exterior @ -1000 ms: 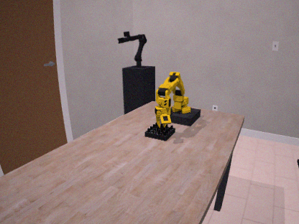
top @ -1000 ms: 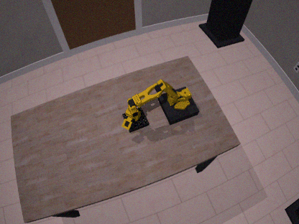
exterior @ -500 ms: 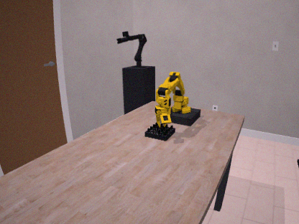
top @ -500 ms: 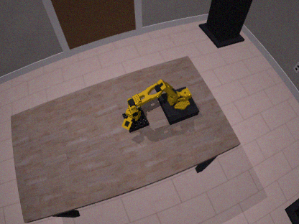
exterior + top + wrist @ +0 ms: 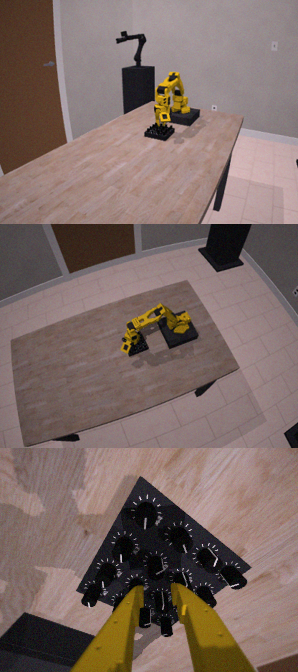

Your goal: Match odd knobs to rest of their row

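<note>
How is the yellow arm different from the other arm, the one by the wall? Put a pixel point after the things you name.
The yellow arm [image 5: 148, 318] [image 5: 172, 84] is bright yellow with dark parts, but the black arm [image 5: 142, 44] looks all black. The yellow arm reaches down to the knob box [image 5: 142, 350] [image 5: 159, 136] [image 5: 150, 490], while the black arm sticks out sideways up high. Both are bent and stand on something black.

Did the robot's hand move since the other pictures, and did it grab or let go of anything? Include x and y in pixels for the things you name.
The hand [image 5: 132, 344] [image 5: 161, 124] [image 5: 157, 587] may have shifted a tiny bit, but I can't tell which way. I can't see it grab or let go of anything. The knob box [image 5: 143, 348] [image 5: 156, 136] [image 5: 141, 490] and the arm's black base [image 5: 183, 339] [image 5: 189, 119] stayed in place.
</note>
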